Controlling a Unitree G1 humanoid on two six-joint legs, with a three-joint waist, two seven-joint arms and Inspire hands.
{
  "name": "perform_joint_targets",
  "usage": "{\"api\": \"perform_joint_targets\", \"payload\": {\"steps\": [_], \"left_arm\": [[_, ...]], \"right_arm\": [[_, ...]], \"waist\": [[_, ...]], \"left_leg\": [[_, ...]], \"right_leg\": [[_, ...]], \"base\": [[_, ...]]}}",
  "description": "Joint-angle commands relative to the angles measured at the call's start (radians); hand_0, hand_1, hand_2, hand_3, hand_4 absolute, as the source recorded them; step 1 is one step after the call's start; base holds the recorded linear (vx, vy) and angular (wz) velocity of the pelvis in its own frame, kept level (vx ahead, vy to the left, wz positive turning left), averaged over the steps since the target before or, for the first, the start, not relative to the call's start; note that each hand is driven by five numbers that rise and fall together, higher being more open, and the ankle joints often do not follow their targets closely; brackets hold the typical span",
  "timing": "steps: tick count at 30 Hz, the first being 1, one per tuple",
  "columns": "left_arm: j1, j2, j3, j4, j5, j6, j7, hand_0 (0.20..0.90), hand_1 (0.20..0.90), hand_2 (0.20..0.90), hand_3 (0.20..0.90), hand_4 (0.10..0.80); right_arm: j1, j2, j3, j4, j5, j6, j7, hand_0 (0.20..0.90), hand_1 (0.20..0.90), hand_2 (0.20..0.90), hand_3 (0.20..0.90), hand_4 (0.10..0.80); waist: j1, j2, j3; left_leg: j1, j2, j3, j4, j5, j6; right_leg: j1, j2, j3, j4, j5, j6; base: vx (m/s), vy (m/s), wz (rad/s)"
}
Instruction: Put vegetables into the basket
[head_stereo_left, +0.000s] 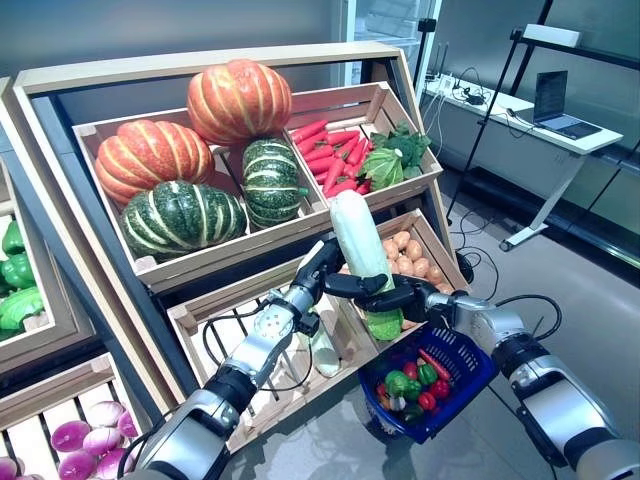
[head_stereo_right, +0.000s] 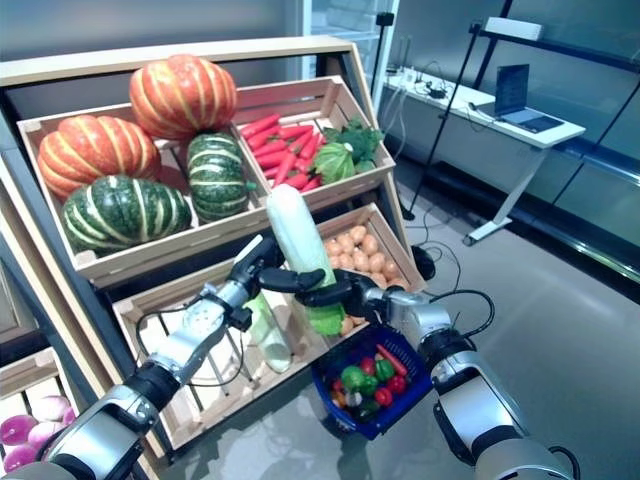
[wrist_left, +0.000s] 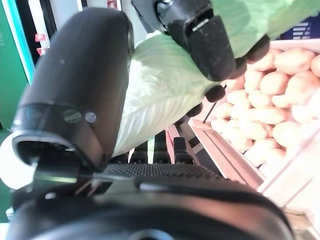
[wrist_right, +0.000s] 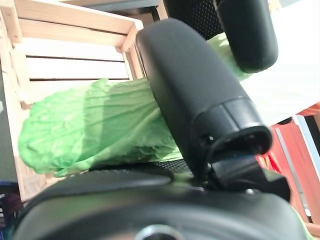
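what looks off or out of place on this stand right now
Only the napa cabbage: it stands upright in mid-air before the potato crate, gripped by both the left hand and the right hand, not lying in a crate or in the blue basket. Nothing looks spilled or damaged.

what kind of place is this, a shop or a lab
Probably a mock produce stall set up in a lab or office. Tiered wooden crates hold pumpkins, carrots and potatoes, shop-style, but a desk with a laptop stands just behind on bare floor.
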Motion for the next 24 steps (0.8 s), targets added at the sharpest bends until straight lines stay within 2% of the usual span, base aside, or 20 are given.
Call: {"api": "perform_joint_targets", "payload": {"steps": [1,11,14,20,22,24], "left_arm": [[-0.176,0.31,0.107,0.119,0.225,-0.184,0.236,0.9,0.9,0.9,0.9,0.8],[-0.208,0.382,0.05,0.104,0.53,-0.219,0.497,0.9,0.9,0.9,0.9,0.8],[-0.216,0.406,0.031,0.082,0.594,-0.193,0.563,0.9,0.9,0.9,0.9,0.8],[-0.179,0.385,0.07,0.085,0.396,-0.137,0.468,0.9,0.9,0.9,0.9,0.8],[-0.156,0.359,0.105,0.103,0.202,-0.106,0.371,0.9,0.9,0.9,0.9,0.8],[-0.128,0.307,0.169,0.122,-0.113,-0.019,0.176,0.9,0.9,0.9,0.9,0.8]], "right_arm": [[-0.01,-0.272,-0.131,0.162,-0.02,-0.034,-0.034,0.3,0.3,0.3,0.3,0.4],[0.024,-0.274,-0.148,0.18,0.008,-0.032,-0.056,0.3,0.3,0.3,0.3,0.4],[0.028,-0.275,-0.15,0.181,0.017,-0.036,-0.055,0.3,0.3,0.3,0.3,0.4],[0.036,-0.267,-0.166,0.171,0.036,-0.034,-0.087,0.3,0.3,0.3,0.3,0.4],[0.038,-0.269,-0.173,0.175,0.041,-0.035,-0.093,0.3,0.3,0.3,0.3,0.4],[0.037,-0.271,-0.191,0.187,0.048,-0.045,-0.093,0.3,0.3,0.3,0.3,0.4]], "waist": [[0.026,-0.002,-0.027],[0.025,0.002,-0.015],[0.028,0.002,-0.012],[0.032,0.004,-0.012],[0.033,0.003,-0.014],[0.034,0.003,-0.015]], "left_leg": [[-0.02,-0.029,-0.034,0.022,-0.032,0.028],[-0.03,-0.024,-0.038,0.023,-0.03,0.024],[-0.03,-0.024,-0.041,0.023,-0.03,0.023],[-0.026,-0.024,-0.043,0.023,-0.03,0.023],[-0.025,-0.025,-0.046,0.023,-0.029,0.024],[-0.023,-0.025,-0.048,0.022,-0.028,0.024]], "right_leg": [[-0.024,0.027,-0.009,0.026,0.038,-0.062],[-0.032,0.027,-0.008,0.032,0.035,-0.064],[-0.029,0.027,-0.01,0.033,0.033,-0.065],[-0.024,0.029,-0.012,0.034,0.031,-0.066],[-0.022,0.029,-0.012,0.033,0.031,-0.066],[-0.019,0.031,-0.013,0.032,0.03,-0.066]], "base": [[-0.044,-0.017,-0.01],[-0.011,-0.006,-0.01],[0.0,0.0,0.0],[0.012,-0.001,0.0],[0.033,0.002,0.0],[0.0,0.0,0.0]]}}
